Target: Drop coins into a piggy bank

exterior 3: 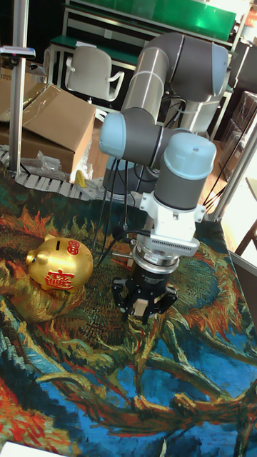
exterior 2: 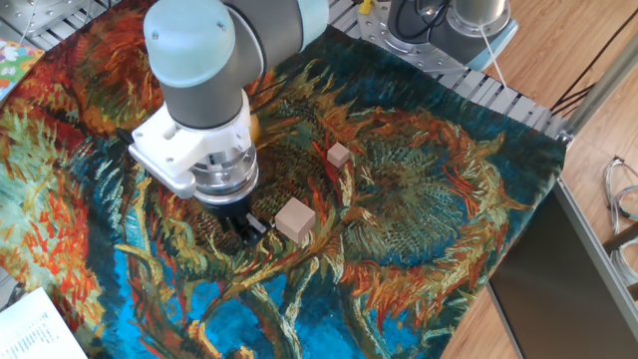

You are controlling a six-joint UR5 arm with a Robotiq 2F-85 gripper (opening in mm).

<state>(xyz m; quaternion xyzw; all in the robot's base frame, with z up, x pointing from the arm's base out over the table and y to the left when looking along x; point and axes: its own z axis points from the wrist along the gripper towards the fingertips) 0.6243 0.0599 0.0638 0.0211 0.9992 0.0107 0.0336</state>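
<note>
The gold piggy bank (exterior 3: 58, 263), with red markings and a slot on top, stands on the patterned cloth at the left in the tall fixed view. In the fixed view only a yellow sliver of the piggy bank (exterior 2: 257, 126) shows behind the arm. My gripper (exterior 3: 146, 308) points straight down with its fingertips close to the cloth, to the right of the bank and apart from it. Its jaws are spread open, and a pale shape shows in the gap. In the fixed view my gripper (exterior 2: 247, 225) sits just left of a wooden cube (exterior 2: 295, 219). No coins are in view.
A smaller wooden cube (exterior 2: 338, 155) lies further back on the sunflower cloth (exterior 2: 429, 229). The arm's base (exterior 2: 439, 30) stands beyond the cloth's far edge. A cardboard box (exterior 3: 50, 121) and a chair sit behind the table. Paper (exterior 2: 35, 324) lies at the near left corner.
</note>
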